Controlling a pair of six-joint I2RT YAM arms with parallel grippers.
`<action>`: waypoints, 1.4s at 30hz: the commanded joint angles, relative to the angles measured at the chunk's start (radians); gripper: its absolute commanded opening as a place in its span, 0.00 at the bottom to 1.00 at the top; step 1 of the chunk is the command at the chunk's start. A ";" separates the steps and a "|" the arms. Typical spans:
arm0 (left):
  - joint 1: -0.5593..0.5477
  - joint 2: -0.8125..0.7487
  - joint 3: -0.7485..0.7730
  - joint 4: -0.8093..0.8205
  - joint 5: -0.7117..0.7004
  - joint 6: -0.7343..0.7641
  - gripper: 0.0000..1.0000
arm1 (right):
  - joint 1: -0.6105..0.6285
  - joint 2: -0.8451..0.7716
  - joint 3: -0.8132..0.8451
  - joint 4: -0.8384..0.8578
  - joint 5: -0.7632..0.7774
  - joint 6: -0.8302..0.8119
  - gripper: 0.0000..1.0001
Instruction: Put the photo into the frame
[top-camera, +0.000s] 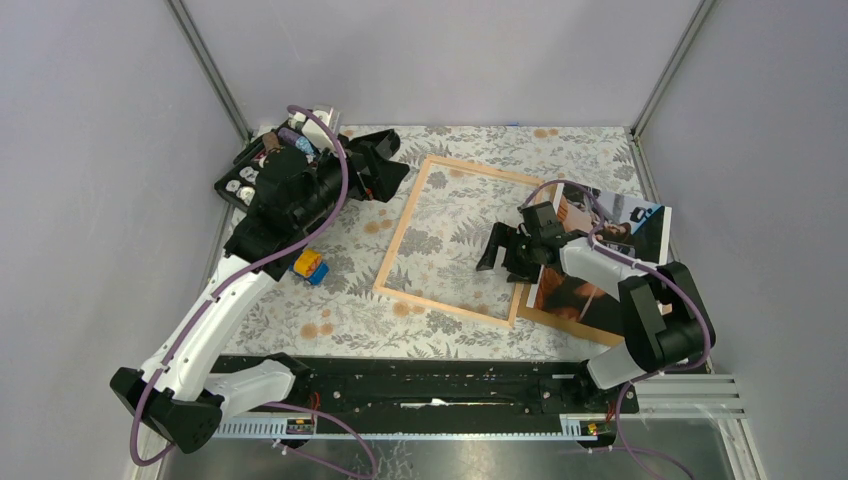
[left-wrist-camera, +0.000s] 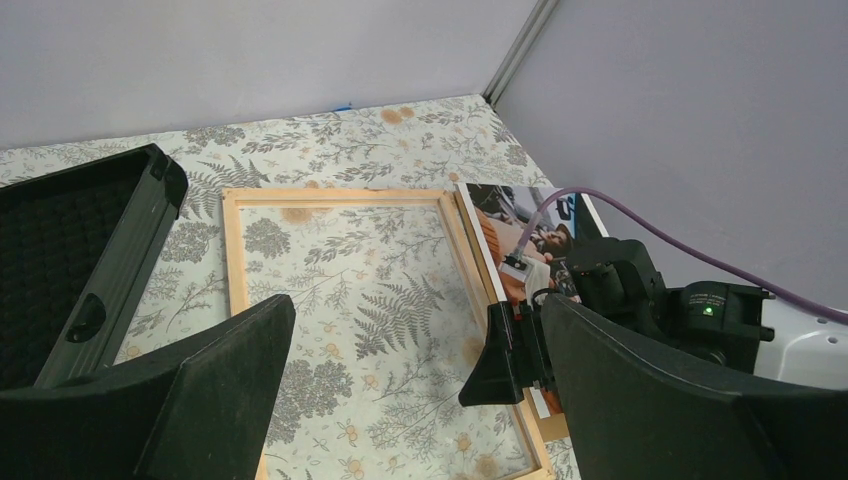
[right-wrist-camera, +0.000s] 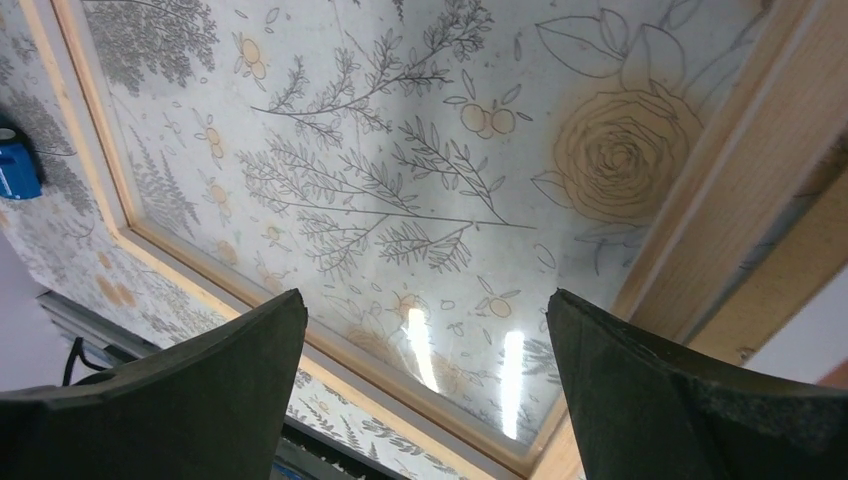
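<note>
The frame (top-camera: 403, 227) lies flat mid-bench (top-camera: 350, 320); the photo (top-camera: 572, 293) sits just right of it on a brown board (top-camera: 562, 323). The right pincer (top-camera: 503, 258) hangs wide open and empty over the frame's right part. The left pincer (left-wrist-camera: 418, 310), equally open and empty, hovers far left by a black case (top-camera: 240, 178)
</note>
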 joint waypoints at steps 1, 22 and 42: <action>-0.006 0.000 -0.001 0.058 0.003 0.004 0.99 | 0.007 -0.079 0.066 -0.106 0.064 -0.037 0.98; -0.006 -0.009 0.001 0.057 0.012 0.002 0.99 | 0.004 -0.053 0.032 -0.106 0.130 0.011 0.92; -0.057 -0.004 -0.004 0.056 -0.009 0.032 0.99 | -0.096 -0.124 0.104 -0.187 0.230 -0.048 0.96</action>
